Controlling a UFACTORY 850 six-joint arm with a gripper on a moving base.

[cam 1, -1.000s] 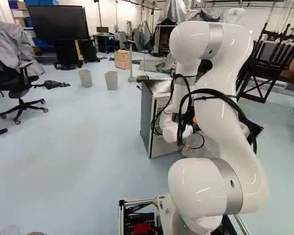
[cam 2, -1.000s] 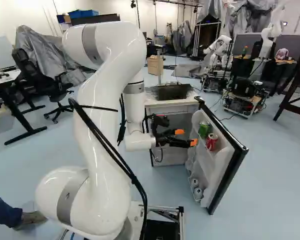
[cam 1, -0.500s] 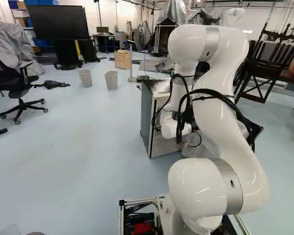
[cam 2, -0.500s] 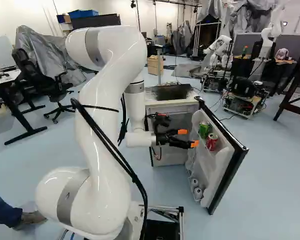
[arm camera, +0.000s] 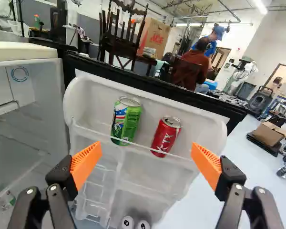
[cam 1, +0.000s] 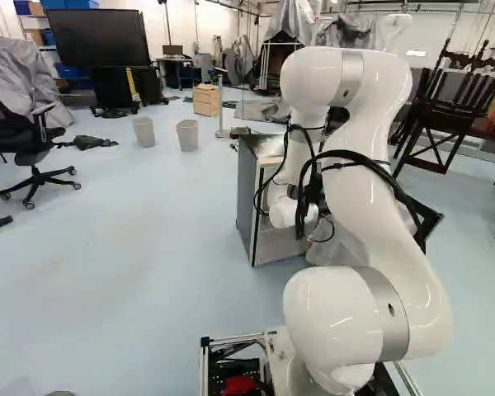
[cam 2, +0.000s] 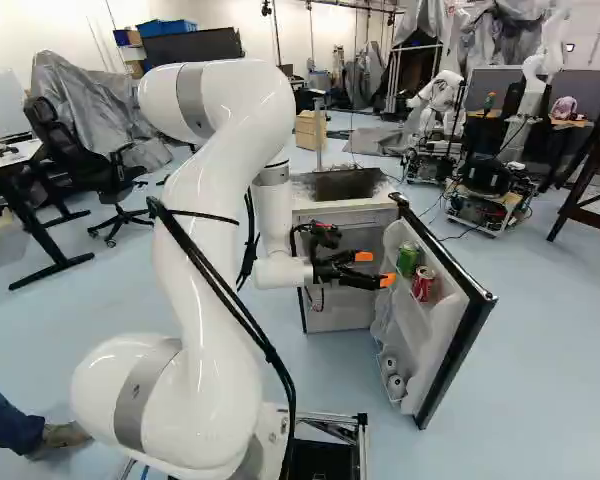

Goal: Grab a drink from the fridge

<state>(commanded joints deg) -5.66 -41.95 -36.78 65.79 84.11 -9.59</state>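
In the right base view my gripper points at the inside of the opened fridge door. Its fingers stand wide apart in the wrist view, and the gripper has nothing between its pads. Ahead of it, a green can and a red can stand side by side in the door's upper shelf, behind a clear rail. Two can ends show lower in the door. The fridge body is beyond the gripper, its inside partly hidden by the arm.
A green-marked bottle lies low inside the fridge. Another robot stands beyond the door. A dark wooden chair is behind the door. A foot shows at the left of the right base view.
My upper arm has lowered slightly, while the gripper has shifted a little beside the door. The fridge, the cans and the base have stayed put.
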